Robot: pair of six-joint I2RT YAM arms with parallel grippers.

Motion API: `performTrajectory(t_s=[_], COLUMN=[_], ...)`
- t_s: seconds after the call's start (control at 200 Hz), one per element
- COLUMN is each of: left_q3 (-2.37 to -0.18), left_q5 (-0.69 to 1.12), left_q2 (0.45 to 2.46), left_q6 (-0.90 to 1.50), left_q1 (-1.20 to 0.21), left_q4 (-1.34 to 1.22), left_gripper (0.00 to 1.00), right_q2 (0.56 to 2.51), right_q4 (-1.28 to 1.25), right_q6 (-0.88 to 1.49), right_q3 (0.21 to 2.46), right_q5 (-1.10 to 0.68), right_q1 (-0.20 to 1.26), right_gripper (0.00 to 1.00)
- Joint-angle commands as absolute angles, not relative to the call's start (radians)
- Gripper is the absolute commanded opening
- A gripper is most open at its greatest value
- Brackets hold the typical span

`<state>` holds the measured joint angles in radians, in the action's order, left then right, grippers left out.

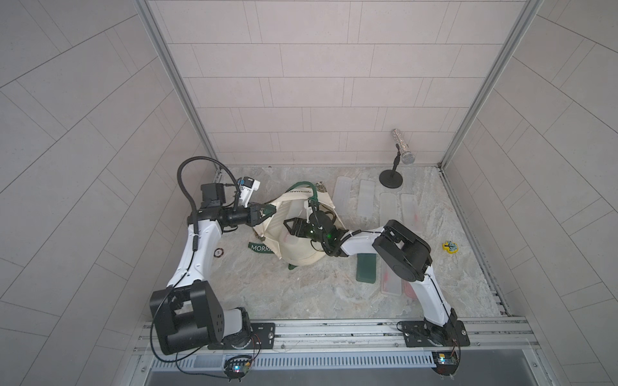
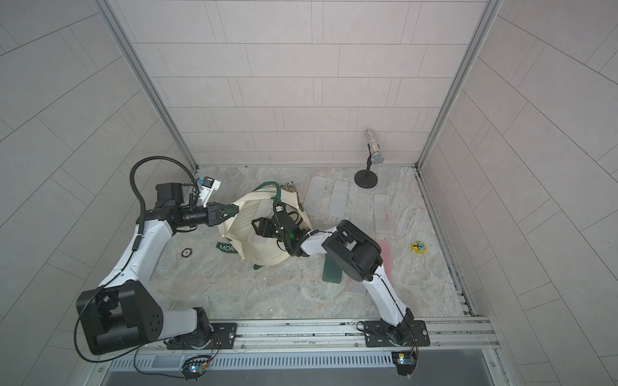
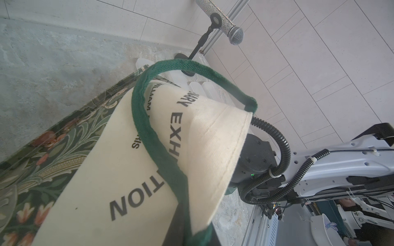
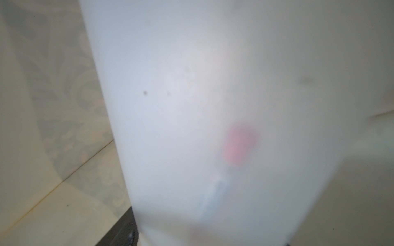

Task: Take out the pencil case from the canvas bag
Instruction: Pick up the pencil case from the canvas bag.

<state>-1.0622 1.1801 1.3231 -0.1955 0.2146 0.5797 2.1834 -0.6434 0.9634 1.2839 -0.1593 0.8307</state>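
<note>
The pencil case (image 4: 213, 106) is inside the canvas bag (image 1: 301, 257), so it is not out yet. In the right wrist view it fills almost the whole picture. It is a cloudy white case with something pink showing through, and it is too blurry to see more. In both top views you can just make out its pale shape in the bag's open mouth. The bag lies in the middle of the table (image 1: 301, 300) with its mouth lifted up and wide. Your right gripper (image 1: 290, 228) is down in that mouth, right at the case. Its jaws stand apart, but you cannot tell if they press on the case or are only near it. Your left gripper (image 1: 269, 212) is pinched tight on the green strap (image 3: 185, 66) at the rim, and that holds the mouth up. Now think about what could go wrong. The case looks smooth, so if the jaws only catch a corner, it could slip and drop back in. If the left pinch lets go, the cloth would flop down on the right gripper, and the whole bag could come along with the case. The loop of that strap arches over close by the right wrist, so it could hook on the cable there when you pull back. More frosted cases (image 1: 366, 199) and a dark green case (image 1: 368, 267) lie near the right arm, and a wide swing could knock them.
</note>
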Motion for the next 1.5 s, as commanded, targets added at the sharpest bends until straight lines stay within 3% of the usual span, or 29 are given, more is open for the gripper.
performTrajectory(t_s=[0.0,0.66,1.491], left_q3=[-1.062,-1.056,-1.046], left_q5=[1.172,1.161,1.142], left_q2=[1.308,1.304,1.284], left_q6=[-0.173,-0.13,-0.088], left_q1=[0.216,0.216,0.223], left_q4=[0.539,0.507,0.471], left_gripper=[0.0,0.0,0.0], right_q2=[2.095,1.929,1.629], right_q4=[-0.652,-0.575,-0.527], right_q6=[0.907,0.74,0.755], right_q3=[1.273,1.203,1.003], right_q5=[-0.157,-0.227,-0.301], right_q1=[0.828,0.871,0.861], right_gripper=[0.66,0.66,0.66])
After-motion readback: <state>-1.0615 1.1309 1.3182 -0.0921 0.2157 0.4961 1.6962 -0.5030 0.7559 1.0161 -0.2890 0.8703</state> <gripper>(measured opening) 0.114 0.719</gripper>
